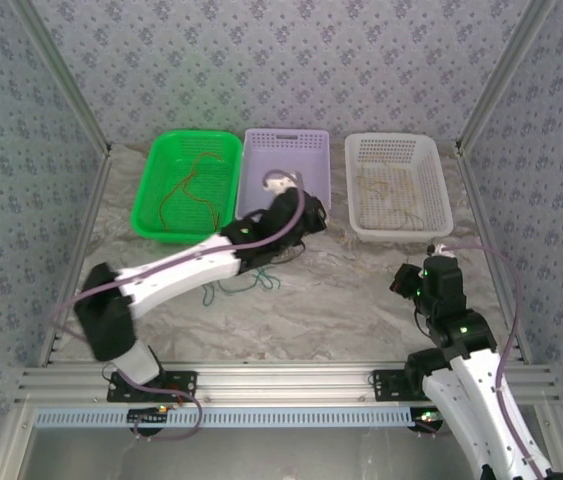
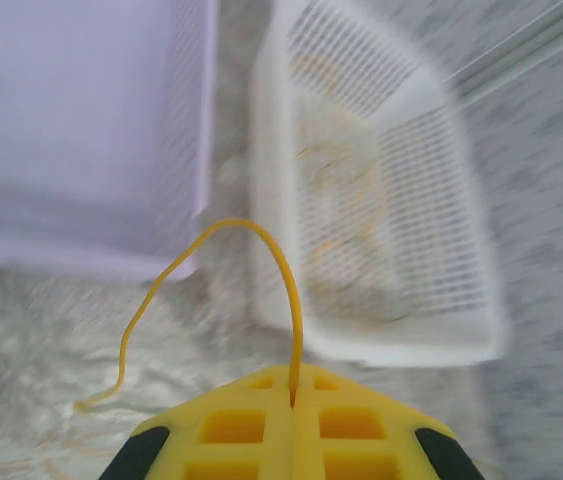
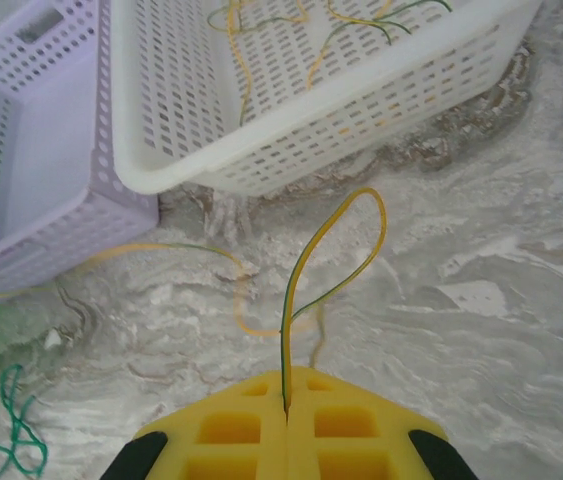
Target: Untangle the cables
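The left gripper [image 2: 293, 398] is clenched on a thin yellow cable [image 2: 283, 265]; the cable arches out of the pads toward the near left corner of the white basket [image 2: 401, 352], then droops to the table [image 2: 21, 320] on the side away from that basket. The right gripper [image 3: 286, 405] is clamped on a yellow-green cable [image 3: 351, 215] that loops up just short of the white basket's near wall; a loose yellow strand [image 3: 161, 247] runs off leftward from that loop, away from the white basket, and I cannot tell whether the two are twined there. If they are, hauling either way would likely cinch a knot rather than free it; each wire is pinched at one narrow spot, so a sharp tug could slip it out; a trailing tail could catch in the white basket's perforated wall. A green-teal cable [image 3: 16, 432] lies well left of the white basket, and a dragged tail might foul it.
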Controlling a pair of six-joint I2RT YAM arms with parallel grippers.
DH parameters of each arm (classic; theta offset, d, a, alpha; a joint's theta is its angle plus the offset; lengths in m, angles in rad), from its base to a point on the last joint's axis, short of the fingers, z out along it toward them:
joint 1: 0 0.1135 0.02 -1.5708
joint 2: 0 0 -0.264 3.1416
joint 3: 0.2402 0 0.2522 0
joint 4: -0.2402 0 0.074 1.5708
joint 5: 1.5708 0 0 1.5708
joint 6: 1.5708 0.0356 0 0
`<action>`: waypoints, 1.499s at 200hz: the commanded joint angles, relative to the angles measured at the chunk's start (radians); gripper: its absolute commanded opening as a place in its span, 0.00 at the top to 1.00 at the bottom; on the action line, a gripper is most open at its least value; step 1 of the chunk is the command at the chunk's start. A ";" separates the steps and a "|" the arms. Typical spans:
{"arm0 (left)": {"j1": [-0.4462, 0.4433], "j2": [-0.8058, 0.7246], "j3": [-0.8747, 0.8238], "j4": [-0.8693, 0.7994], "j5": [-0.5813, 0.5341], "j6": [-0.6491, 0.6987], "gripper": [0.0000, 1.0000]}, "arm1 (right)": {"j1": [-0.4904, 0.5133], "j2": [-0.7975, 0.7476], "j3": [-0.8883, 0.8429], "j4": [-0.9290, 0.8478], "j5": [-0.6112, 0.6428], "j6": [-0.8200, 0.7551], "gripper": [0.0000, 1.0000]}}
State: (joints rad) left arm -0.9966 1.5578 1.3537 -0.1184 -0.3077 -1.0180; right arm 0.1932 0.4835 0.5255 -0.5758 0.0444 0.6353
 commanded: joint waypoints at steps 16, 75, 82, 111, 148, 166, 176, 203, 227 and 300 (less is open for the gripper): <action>0.018 -0.207 -0.141 0.027 0.154 -0.014 1.00 | -0.099 -0.008 -0.025 0.226 -0.121 0.078 1.00; 0.033 -0.530 -0.374 -0.090 0.182 -0.126 1.00 | -0.284 0.004 -0.086 0.741 -0.138 0.173 1.00; 0.040 -0.576 -0.408 -0.118 0.153 -0.139 1.00 | -0.307 0.032 -0.080 0.803 -0.150 0.186 1.00; 0.149 -0.790 -0.563 -0.208 0.121 -0.242 1.00 | -0.337 0.155 -0.016 1.004 -0.173 0.193 1.00; 0.351 -1.022 -0.726 -0.292 0.162 -0.412 1.00 | -0.330 0.246 0.059 1.121 -0.212 0.157 1.00; 0.446 -1.062 -0.791 -0.274 0.243 -0.498 1.00 | -0.315 0.261 0.073 1.134 -0.218 0.126 1.00; 0.497 -1.069 -0.834 -0.234 0.297 -0.550 1.00 | -0.307 0.263 0.072 1.141 -0.218 0.110 1.00; 0.584 -1.112 -0.957 -0.069 0.366 -0.701 1.00 | -0.306 0.260 0.062 1.139 -0.191 0.086 1.00; 0.634 -1.098 -0.943 0.031 0.431 -0.648 1.00 | -0.319 0.289 0.074 1.138 -0.173 0.072 1.00; 0.492 -0.786 -0.606 -0.374 0.677 0.129 1.00 | -0.357 0.605 0.379 1.200 -0.169 0.086 1.00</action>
State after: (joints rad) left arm -0.4591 0.7818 0.7185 -0.2855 0.3122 -1.2243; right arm -0.1513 1.0256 0.7898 0.5503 -0.1463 0.7326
